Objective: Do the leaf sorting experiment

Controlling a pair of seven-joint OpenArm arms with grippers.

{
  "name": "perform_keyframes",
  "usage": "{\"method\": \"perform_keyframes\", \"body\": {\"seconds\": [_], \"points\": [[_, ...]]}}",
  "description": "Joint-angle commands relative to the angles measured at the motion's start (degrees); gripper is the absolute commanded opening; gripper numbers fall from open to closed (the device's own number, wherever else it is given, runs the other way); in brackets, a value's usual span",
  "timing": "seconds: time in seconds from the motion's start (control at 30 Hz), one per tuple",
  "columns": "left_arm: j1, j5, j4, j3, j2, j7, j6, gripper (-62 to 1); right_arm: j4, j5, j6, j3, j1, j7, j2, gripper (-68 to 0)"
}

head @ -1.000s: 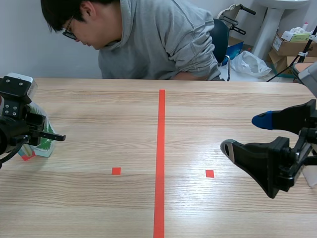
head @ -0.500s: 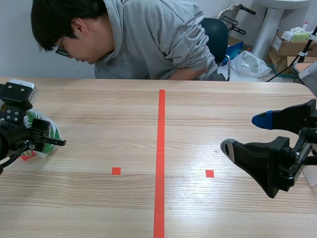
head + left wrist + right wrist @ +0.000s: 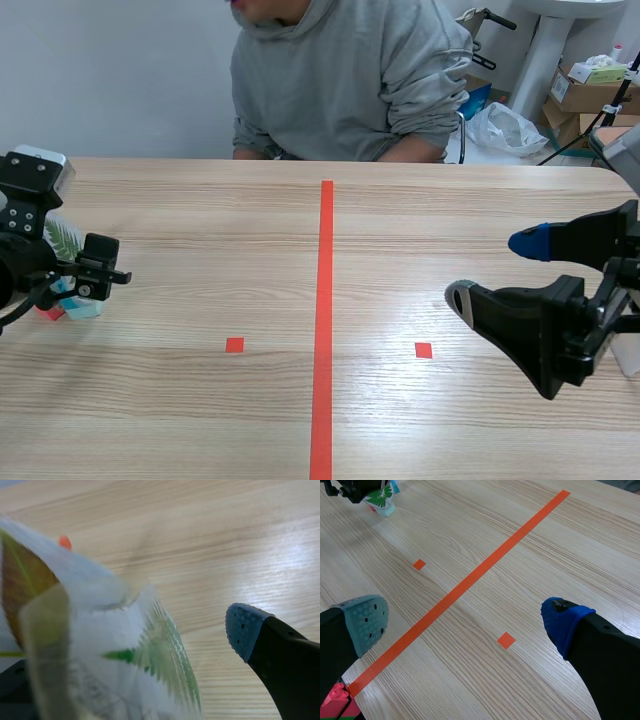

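1. At the far left of the tabletop [image 3: 200,230], the left end effector [image 3: 95,272] is hovering right at the leaf cards [image 3: 63,238]. These are clear laminated sheets with green fern prints, standing up from a small teal base [image 3: 82,308] with a red block [image 3: 47,313] just beside it
2. In the left wrist view its fingers are standing apart. The one visible pad [image 3: 244,629] is showing bare, with open wood between it and the nearest card. The opposite finger is mostly hiding behind the sheets, so nothing is being clamped
3. As a judgement, the step in hand is letting go of one leaf card. The next move is calling for drawing the open gripper away and leaving the card standing, without dragging the base or its neighbours
4. A person [image 3: 340,80] is sitting across the table, behind the long tape line
5. The right end effector [image 3: 465,622] is hanging over the right half with its fingers wide apart, gripping nothing and well apart from the cards
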Motion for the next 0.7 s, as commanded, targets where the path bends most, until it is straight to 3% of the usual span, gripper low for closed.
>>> {"method": "perform_keyframes", "body": {"seconds": [0.0, 0.2, 0.4, 0.53, 0.67], "points": [[-0.3, -0.5, 2.5, -0.3, -0.8, -0.2, -0.1, -16.9, 0.8, 0.8, 0.5, 0.8, 1.0, 0.9, 0.5, -4.1], [-0.3, -0.6, 6.8, -0.3, -3.1, 2.4, -0.9, -8.9, 0.8, 0.8, 0.5, 0.8, 1.0, 0.9, 0.5, -4.1], [0.1, -1.7, 11.8, -0.3, -6.2, 4.3, -2.9, -6.4, 0.8, 0.8, 0.5, 0.8, 1.0, 0.9, 0.5, -4.1], [2.0, -6.2, 17.0, -0.3, -8.8, 4.7, -5.6, -6.4, 0.8, 0.8, 0.5, 0.8, 1.0, 0.9, 0.5, -4.1], [5.1, -12.9, 22.6, -0.3, -11.4, 5.4, -10.0, -6.4, 0.8, 0.8, 0.5, 0.8, 1.0, 0.8, 0.5, -4.1]]}}
